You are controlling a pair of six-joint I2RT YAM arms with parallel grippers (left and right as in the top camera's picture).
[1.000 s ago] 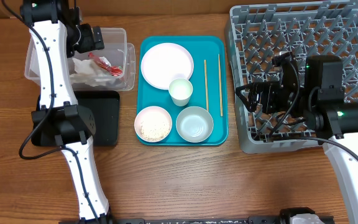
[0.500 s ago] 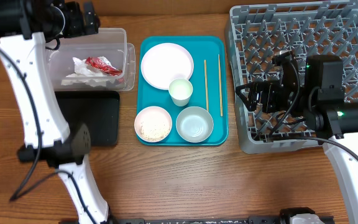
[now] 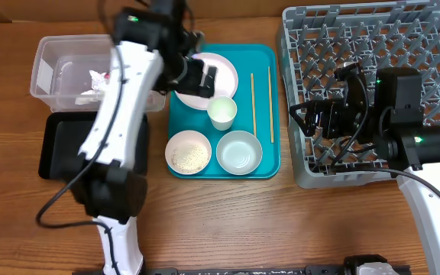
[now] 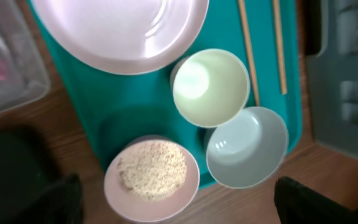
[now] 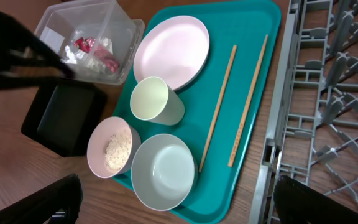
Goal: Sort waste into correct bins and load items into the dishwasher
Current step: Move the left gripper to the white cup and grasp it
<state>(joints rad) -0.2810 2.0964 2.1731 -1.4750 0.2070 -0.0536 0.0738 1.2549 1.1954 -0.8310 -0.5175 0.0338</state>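
Left fingers [image 4: 55,200] spread wide and empty above the teal tray [image 5: 247,25], over the large white plate [image 5: 171,51]. Right fingers [image 5: 319,200] likewise released, grasping nothing, over the tray-side edge of the grey rack [image 3: 373,38]. Beside the plate on the tray: cup [image 5: 156,99], bowl of rice [image 5: 112,148], blue-grey bowl [image 5: 163,169], 2 chopsticks [image 5: 218,106]. Red wrapper [image 5: 82,45] and crumpled paper [image 3: 88,93] inside the clear tub [image 3: 56,53], black tray [image 3: 67,145] just beside it on the worktop [image 3: 220,221]

serving tray [image 3: 261,57] teal | plate [image 5: 171,51] white | dish rack [image 3: 357,38] grey | wrapper [image 5: 81,44] red, print unclear
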